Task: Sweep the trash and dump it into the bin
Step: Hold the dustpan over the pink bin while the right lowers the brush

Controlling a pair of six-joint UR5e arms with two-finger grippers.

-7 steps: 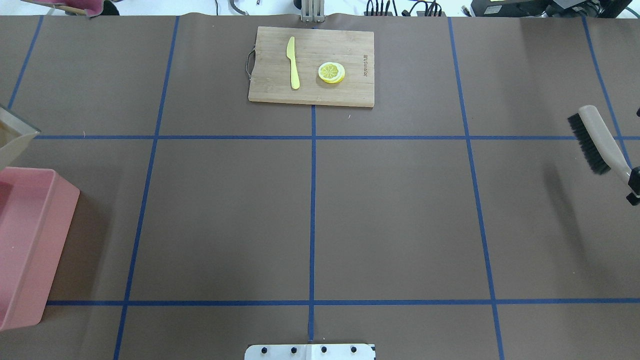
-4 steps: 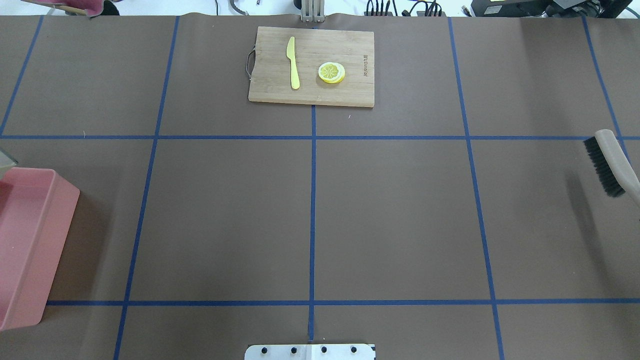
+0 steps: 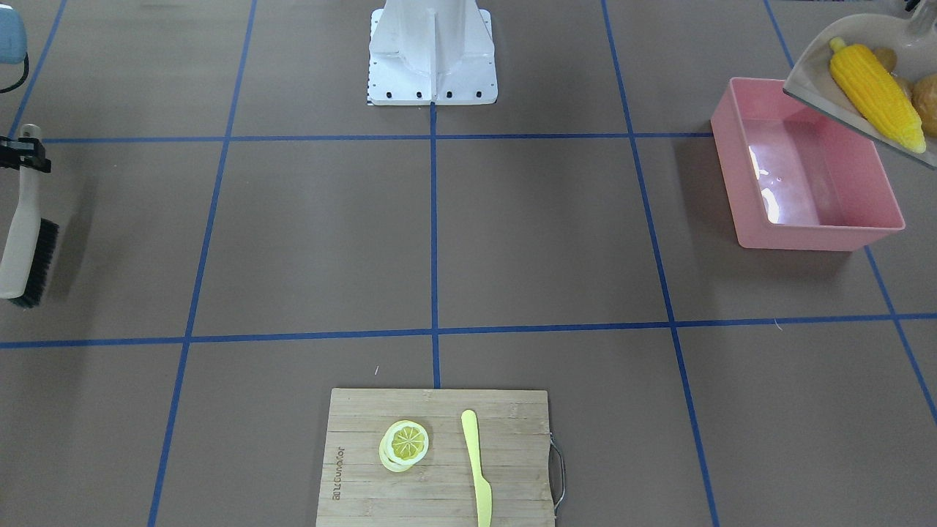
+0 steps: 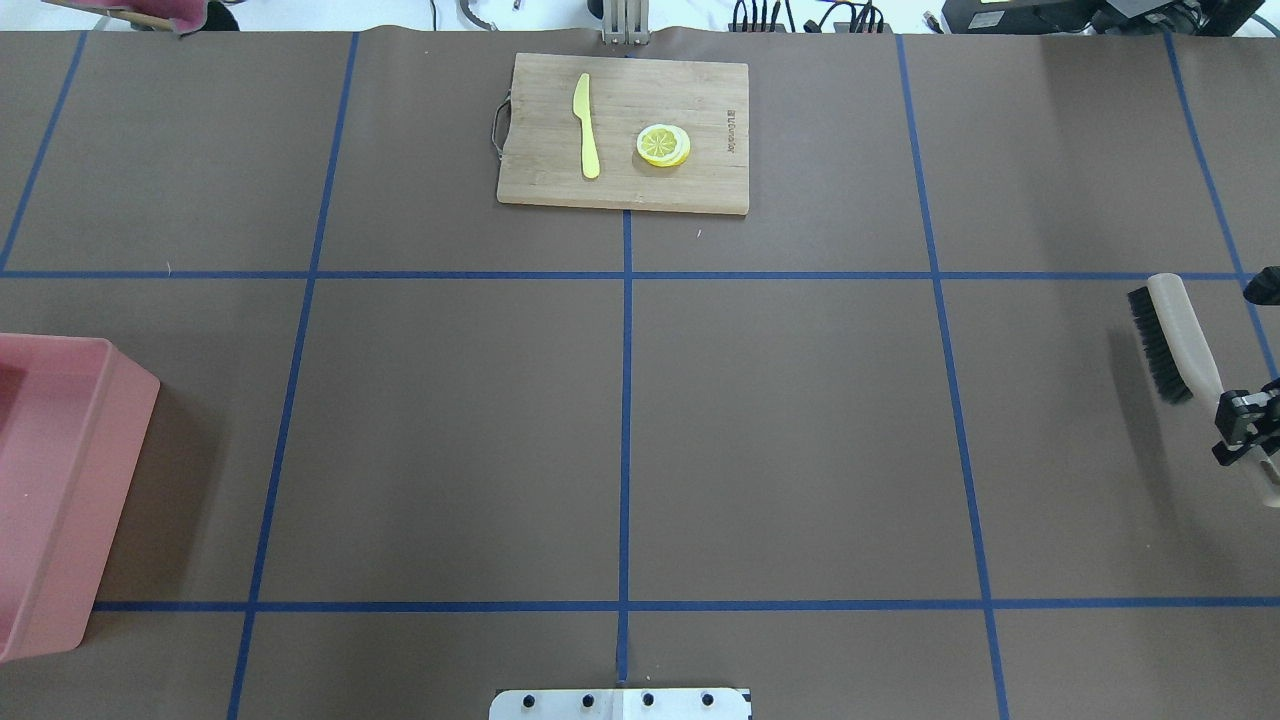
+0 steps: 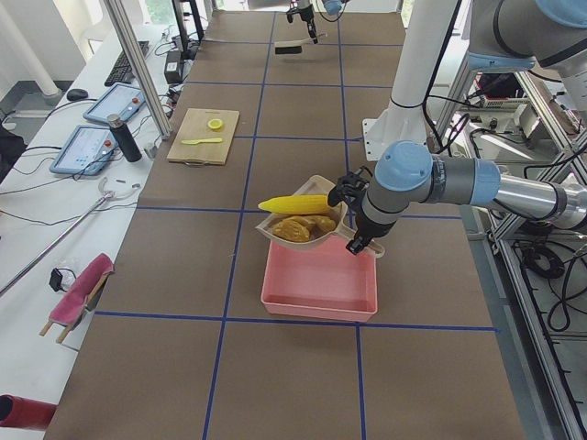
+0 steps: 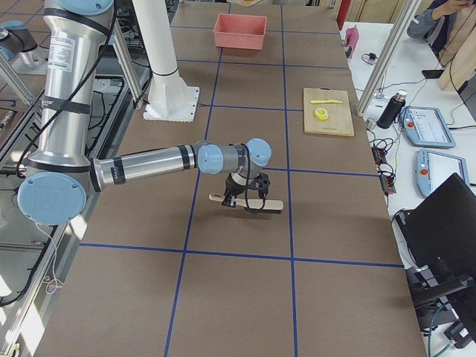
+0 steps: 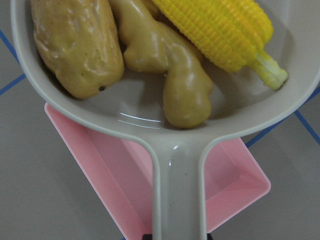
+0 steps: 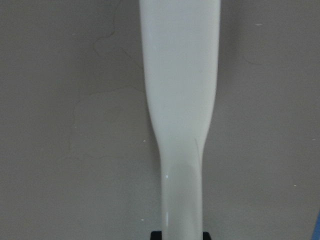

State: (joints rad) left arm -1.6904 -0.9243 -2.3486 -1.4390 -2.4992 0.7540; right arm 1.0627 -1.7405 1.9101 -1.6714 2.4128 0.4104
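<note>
Trash (image 7: 170, 75): light, slick toy plastic, loose in dustpan (image 7: 177, 190) over bin (image 3: 805, 238), so tip, don't pinch. Left pincer (image 5: 356, 240) clamped on dustpan handle, right pincer (image 4: 1243, 425) on brush (image 4: 1172, 335).

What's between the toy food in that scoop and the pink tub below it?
The dustpan's floor. The dustpan carrying the corn cob, potato and ginger root hangs above the open, empty bin, with only air between them.
</note>
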